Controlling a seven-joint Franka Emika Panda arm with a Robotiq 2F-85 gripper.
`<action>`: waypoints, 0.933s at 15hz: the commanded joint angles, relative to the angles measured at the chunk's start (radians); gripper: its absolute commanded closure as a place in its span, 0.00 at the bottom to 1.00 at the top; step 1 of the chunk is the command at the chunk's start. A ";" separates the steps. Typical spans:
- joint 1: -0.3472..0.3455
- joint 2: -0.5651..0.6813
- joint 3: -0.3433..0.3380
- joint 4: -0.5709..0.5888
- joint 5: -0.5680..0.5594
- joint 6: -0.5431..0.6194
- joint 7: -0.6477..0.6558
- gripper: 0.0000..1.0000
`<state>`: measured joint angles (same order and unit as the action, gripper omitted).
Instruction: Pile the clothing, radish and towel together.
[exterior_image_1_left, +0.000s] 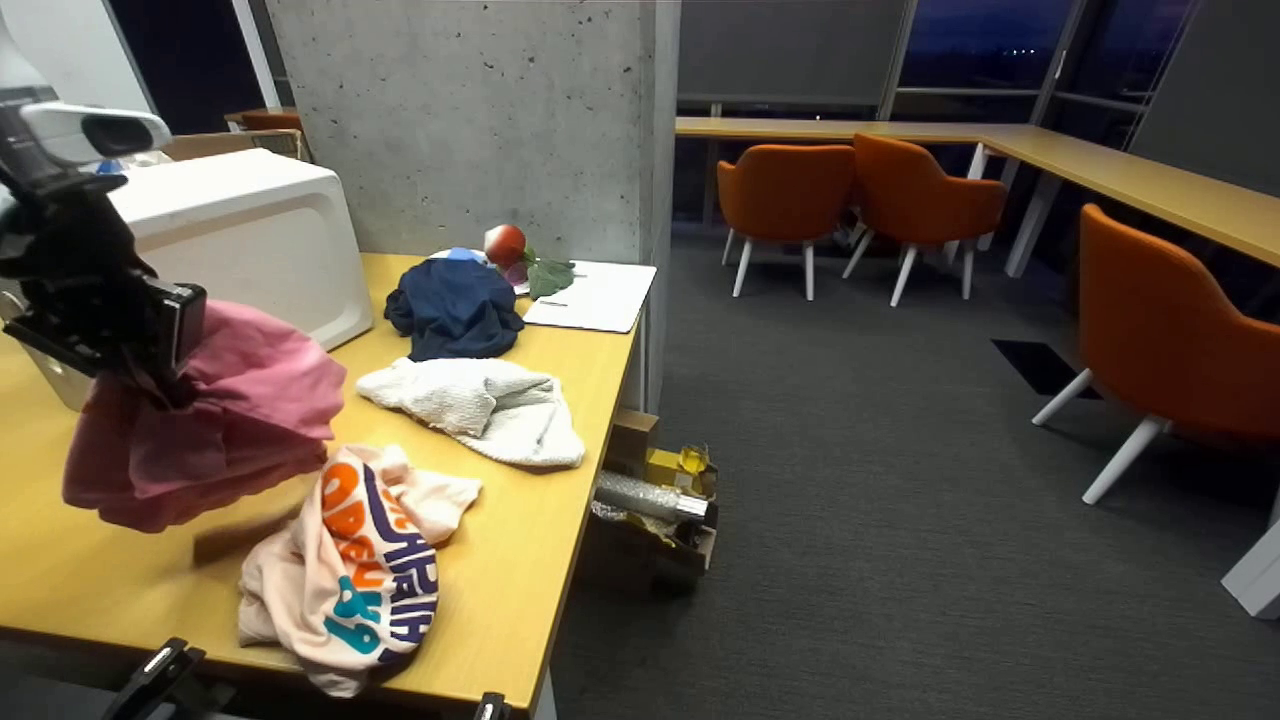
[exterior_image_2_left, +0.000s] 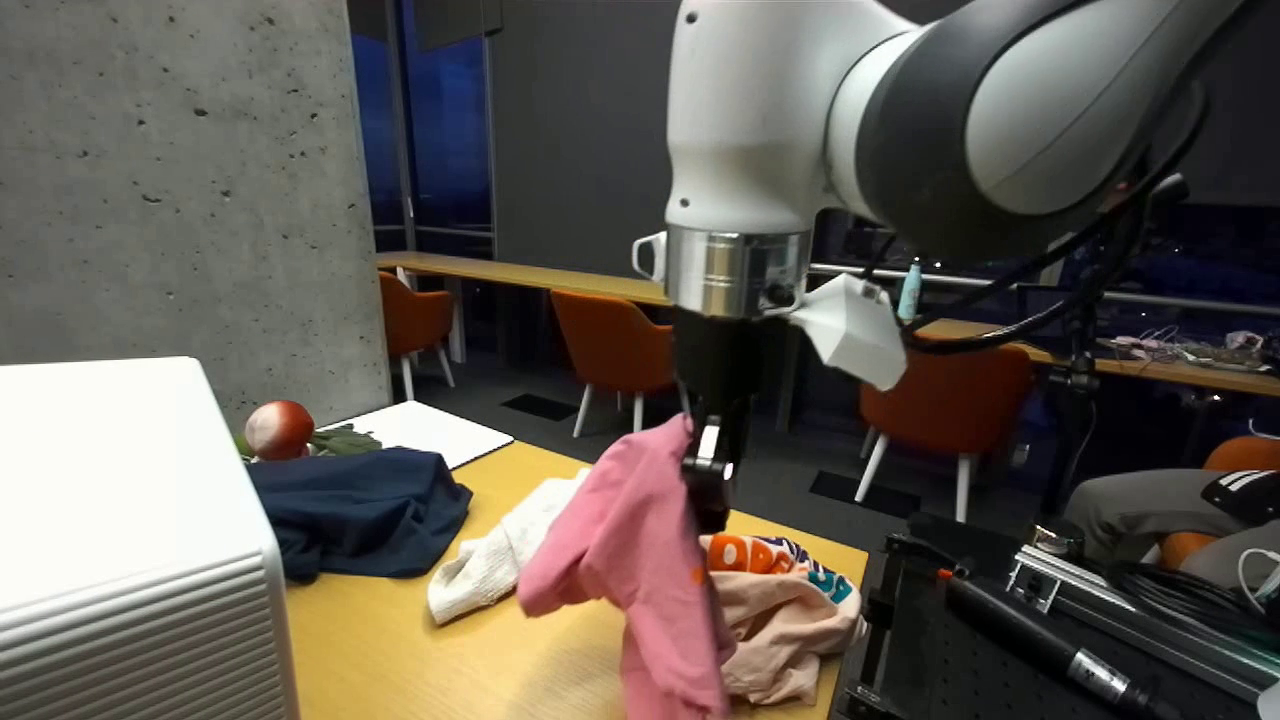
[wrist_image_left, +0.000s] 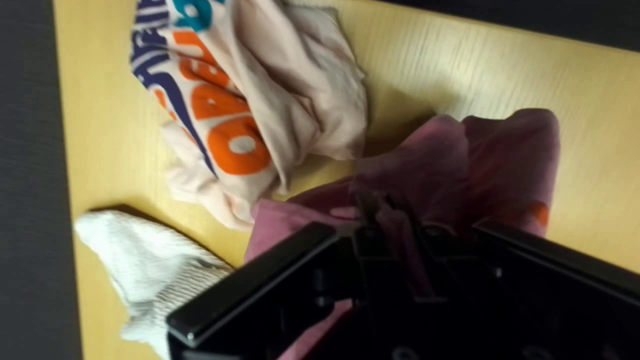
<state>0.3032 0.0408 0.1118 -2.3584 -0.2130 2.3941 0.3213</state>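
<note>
My gripper (exterior_image_1_left: 172, 392) is shut on a pink cloth (exterior_image_1_left: 265, 365), which hangs above the table; the hold also shows in the wrist view (wrist_image_left: 387, 210). The pink cloth hangs in folds in an exterior view (exterior_image_2_left: 625, 545). A peach shirt with coloured letters (exterior_image_1_left: 340, 580) lies crumpled close by, also in the wrist view (wrist_image_left: 295, 90). A white towel (exterior_image_1_left: 500, 405) lies bunched beyond it, near the table edge. A navy cloth (exterior_image_1_left: 455, 305) lies past the towel. A red and white radish with leaves (exterior_image_1_left: 507, 245) lies behind the navy cloth, out of the wrist view.
A large white box (exterior_image_1_left: 270, 230) stands beside the navy cloth. A white board (exterior_image_1_left: 600, 300) lies under the radish leaves. A concrete pillar (exterior_image_1_left: 470, 130) rises behind them. Black clamps (exterior_image_1_left: 160, 670) sit at the table's near edge. An open carton (exterior_image_1_left: 690, 540) stands below the table side.
</note>
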 joint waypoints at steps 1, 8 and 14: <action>-0.069 -0.203 0.015 -0.165 -0.049 -0.068 0.086 0.97; -0.245 -0.097 -0.010 -0.244 -0.094 0.129 0.090 0.97; -0.249 0.141 -0.055 -0.123 -0.175 0.268 0.156 0.97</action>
<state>0.0284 0.0732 0.0871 -2.5576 -0.3580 2.6168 0.4426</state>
